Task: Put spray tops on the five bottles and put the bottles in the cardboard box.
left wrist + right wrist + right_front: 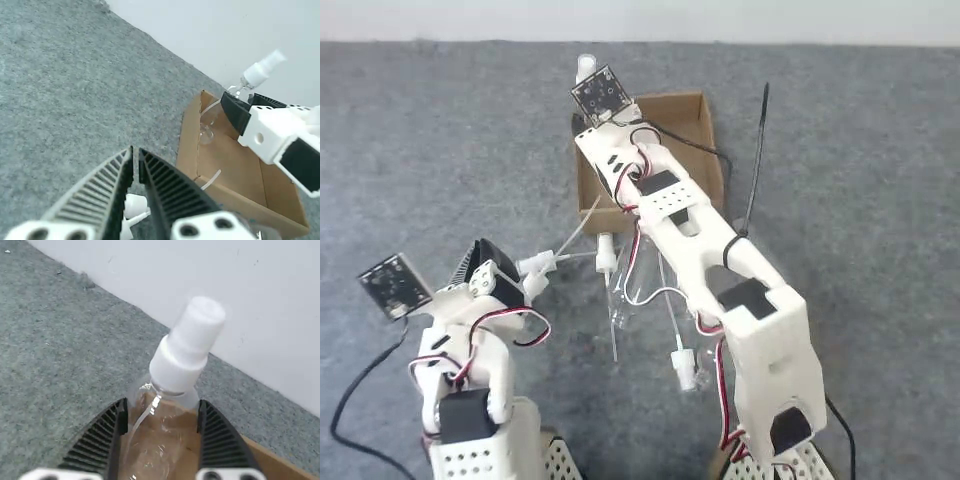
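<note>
Your right gripper (162,407) is clamping a clear bottle (162,437) that is already wearing its white spray top (190,345), one jaw pressing on each side of the body just below the neck. You are holding it above the far left corner of the cardboard box (680,115), with the top pointing toward the wall. Your left gripper (136,152) is hovering over the near left of the grey carpet (440,150), well apart from the box, its jaws nearly touching and gripping nothing. Two loose spray tops are lying just beside it. Two more tops with long tubes (607,255) (683,365) are lying between your arms; the clear bottles around them are hard to make out.
</note>
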You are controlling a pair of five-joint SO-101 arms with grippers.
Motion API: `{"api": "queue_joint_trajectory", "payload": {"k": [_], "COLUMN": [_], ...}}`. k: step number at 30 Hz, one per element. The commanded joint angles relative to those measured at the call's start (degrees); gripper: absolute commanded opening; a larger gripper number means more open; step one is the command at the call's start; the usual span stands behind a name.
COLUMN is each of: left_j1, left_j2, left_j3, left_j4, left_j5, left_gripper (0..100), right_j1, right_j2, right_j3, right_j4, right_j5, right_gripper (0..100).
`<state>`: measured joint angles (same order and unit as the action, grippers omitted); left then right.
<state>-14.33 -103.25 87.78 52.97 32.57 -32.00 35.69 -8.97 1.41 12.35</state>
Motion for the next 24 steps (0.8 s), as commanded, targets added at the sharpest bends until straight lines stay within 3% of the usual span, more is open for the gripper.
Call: {"api": "queue_joint_trajectory", "payload": {"k": [1,13,24], "left_j1": [-0.18,-0.09,0.00], "left_j2": [-0.97,-0.97,-0.97], "left_j3": [-1.45,-1.45,-0.75], "left_j4": [-2.29,-2.20,-2.64], "left_j5": [-0.18,-0.18,-0.35], "left_gripper": [1,1,1], "right_j1": [0.84,0.84,0.92], "right_j2": [0.57,10.68,11.03], "right_j3": [-6.51,-13.10,-13.10], "right_j4": [-1.89,-6.11,-1.89], "right_j5": [-0.70,-0.62,-0.53], "right_gripper": [7.0,7.1,8.7]}}
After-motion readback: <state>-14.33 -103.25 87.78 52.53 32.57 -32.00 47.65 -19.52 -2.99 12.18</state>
